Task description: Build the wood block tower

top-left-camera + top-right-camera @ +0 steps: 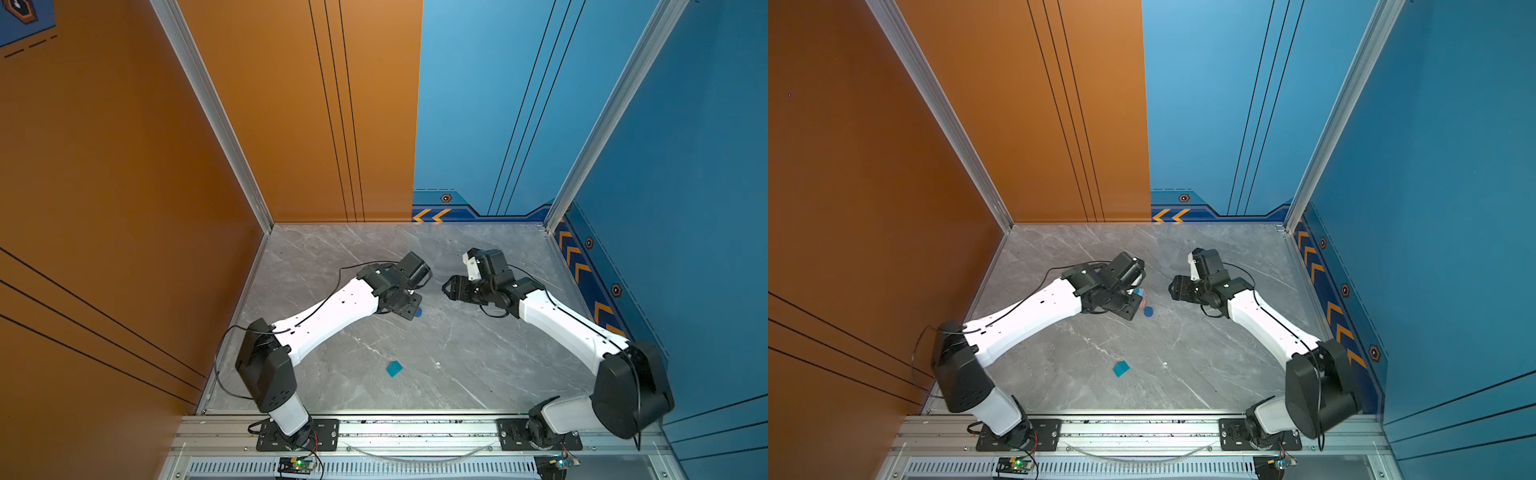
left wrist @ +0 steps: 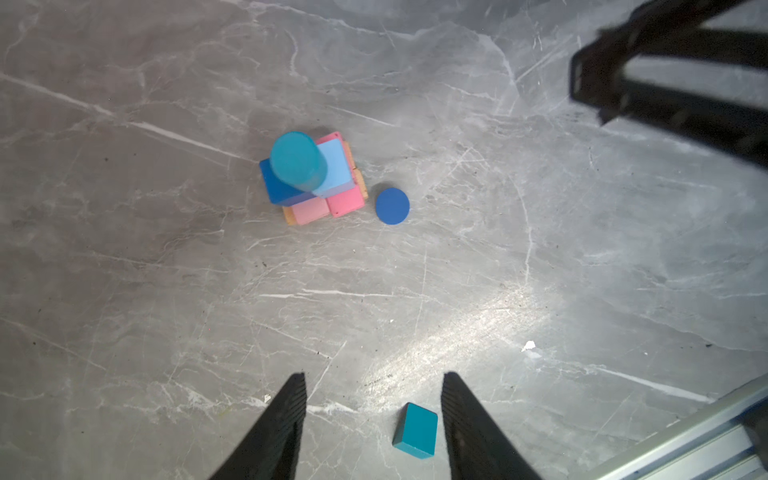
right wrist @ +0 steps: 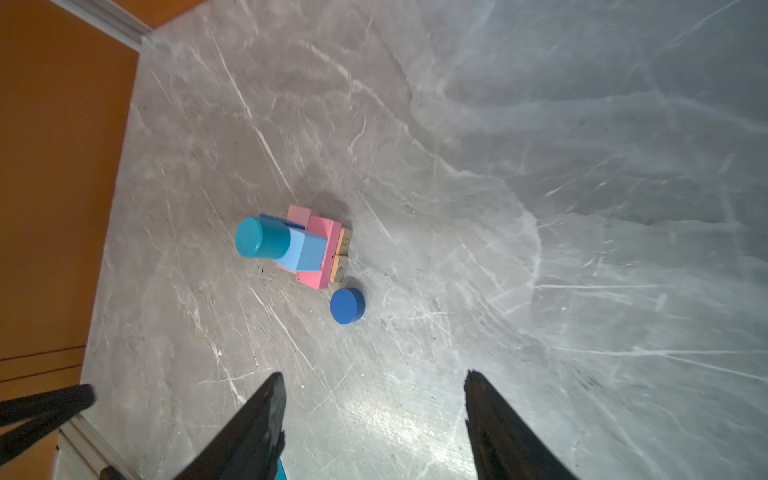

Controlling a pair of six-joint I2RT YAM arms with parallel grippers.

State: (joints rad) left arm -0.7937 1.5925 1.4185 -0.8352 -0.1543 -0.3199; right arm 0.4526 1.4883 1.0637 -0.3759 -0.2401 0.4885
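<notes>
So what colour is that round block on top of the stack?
Teal; the round block shows best in the left wrist view.

The left arm's black wrist (image 1: 1100,286) hides most of the wood block tower (image 1: 1140,293), leaving only a pink and light-blue edge in sight. The dark-blue cylinder (image 1: 1148,311) lies just near-right of it, the teal cube (image 1: 1121,368) well apart and nearer, and the right gripper (image 1: 1172,289) hangs to the right.

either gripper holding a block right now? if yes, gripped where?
Nothing is held. The left gripper and right gripper both hang open and empty above the table; the teal cube lies loose on it, untouched.
</notes>
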